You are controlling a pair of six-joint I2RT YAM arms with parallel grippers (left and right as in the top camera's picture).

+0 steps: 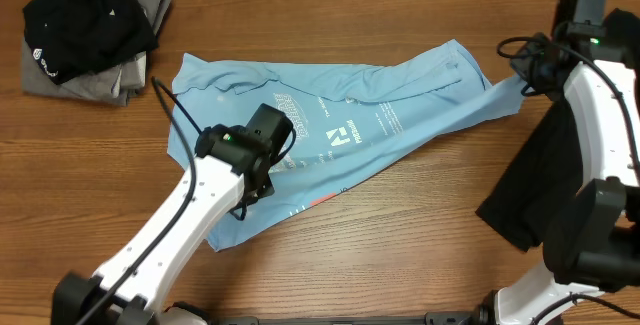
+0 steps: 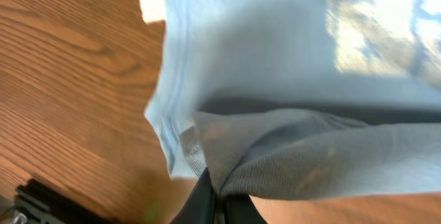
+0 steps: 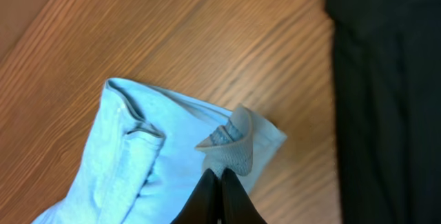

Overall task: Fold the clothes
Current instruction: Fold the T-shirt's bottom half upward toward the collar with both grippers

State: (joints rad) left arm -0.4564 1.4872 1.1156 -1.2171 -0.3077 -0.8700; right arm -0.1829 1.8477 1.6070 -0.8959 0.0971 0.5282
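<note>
Overhead: shirt across mid-frame on table, spread at a slant, wrinkled, print facing up, red mark near lower hem. Right corner drawn out to a thin point toward upper right of frame.

Bottom centre of left wrist view: left gripper, fingers closed, pinching a fold of shirt. Fold bunched right at the tips, greyish in shadow; rest of cloth above and to the right, filling most of the frame. Hemmed edge down middle-left, white tag at its top. Bare wood on left side. Overhead, same gripper over shirt's lower left part, just left of print.

Bottom centre of right wrist view: right gripper, fingers closed, clamped on a small peak of shirt corner. Peak just above the tips, cloth trailing to lower left of frame with a seam fold there. Overhead, at upper right, at shirt's stretched tip.

Right side of overhead: black garment, long strip partly behind right arm, near shirt's tip, contact unclear. In right wrist view along right edge, apart from pinched corner, wood between.

Upper left of overhead: pile of black and grey clothes, near shirt's left end.
</note>
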